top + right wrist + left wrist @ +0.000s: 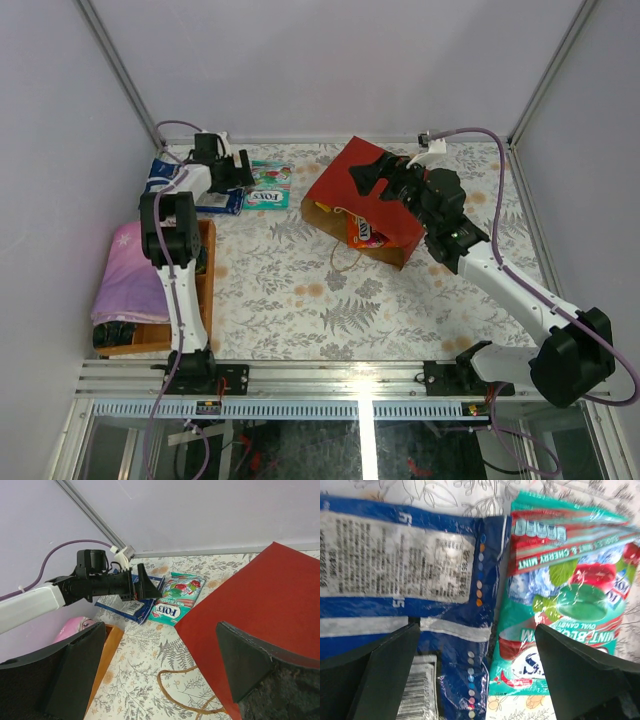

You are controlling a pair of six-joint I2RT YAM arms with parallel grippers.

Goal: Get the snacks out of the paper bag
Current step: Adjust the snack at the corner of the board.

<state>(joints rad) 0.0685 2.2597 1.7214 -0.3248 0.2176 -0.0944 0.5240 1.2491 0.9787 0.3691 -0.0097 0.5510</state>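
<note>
The red paper bag (350, 185) lies on its side at the back right, mouth toward the near edge, with glossy snacks (366, 236) showing inside. My right gripper (377, 178) hovers open over the bag's red upper side (270, 605); nothing sits between its fingers. A teal FOX'S packet (268, 186) and a blue-and-white pack (180, 183) lie on the table at the back left. My left gripper (243, 172) hangs open just above them, empty. In its wrist view the blue-and-white pack (420, 565) and the teal packet (565, 595) lie side by side.
An orange-brown wooden tray (206, 290) holding a pink folded cloth (128, 272) stands along the left edge. The bag's tan twine handle (185, 692) loops over the floral tablecloth. Metal frame posts and lilac walls close in the back and sides.
</note>
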